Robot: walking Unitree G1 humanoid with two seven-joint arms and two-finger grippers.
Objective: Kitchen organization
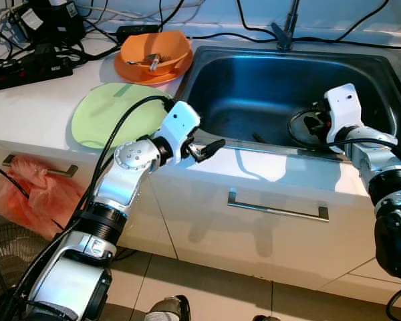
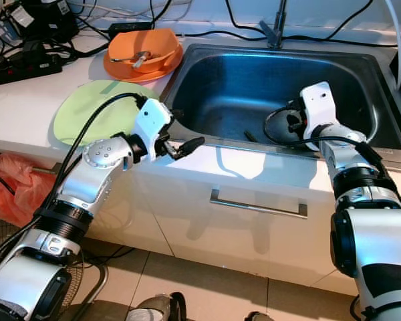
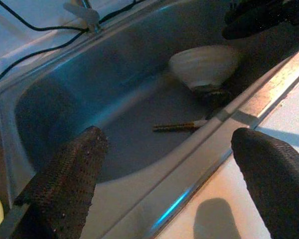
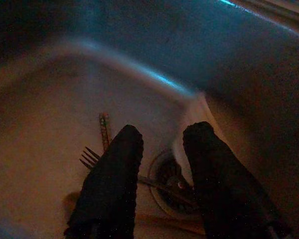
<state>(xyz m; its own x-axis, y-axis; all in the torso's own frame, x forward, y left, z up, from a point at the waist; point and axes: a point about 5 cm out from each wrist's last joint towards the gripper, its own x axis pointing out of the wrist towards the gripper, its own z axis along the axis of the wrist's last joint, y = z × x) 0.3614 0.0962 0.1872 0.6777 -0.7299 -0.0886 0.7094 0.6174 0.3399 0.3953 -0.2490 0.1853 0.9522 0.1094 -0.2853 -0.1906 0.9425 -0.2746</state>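
Right wrist view looked down past the right gripper (image 4: 159, 164), its two black fingers a little apart and clamped on nothing, hanging over the floor of the stainless steel sink (image 1: 267, 87). Under them lay a thin metal fork (image 4: 89, 158), its tines just beside the round drain (image 4: 169, 174) and its handle running across the drain's edge. A slim gold-coloured stick-like utensil (image 4: 104, 130) lay near it, flat on the steel.

From the head, the left gripper (image 1: 207, 148) hovered at the sink's front rim, its fingers spread wide and empty. Its wrist camera also caught a white ceramic bowl (image 3: 204, 64) resting in the basin. On the white counter to the left sat a pale green round plate (image 1: 107, 117) and an orange bowl with cutlery in it (image 1: 154, 53).

The fork was not yet in hand. It would be light, rigid and likely slick if wet, lying flat against hard steel with little to get under. Pinching across the narrow handle, clear of the drain, seemed the best hold.
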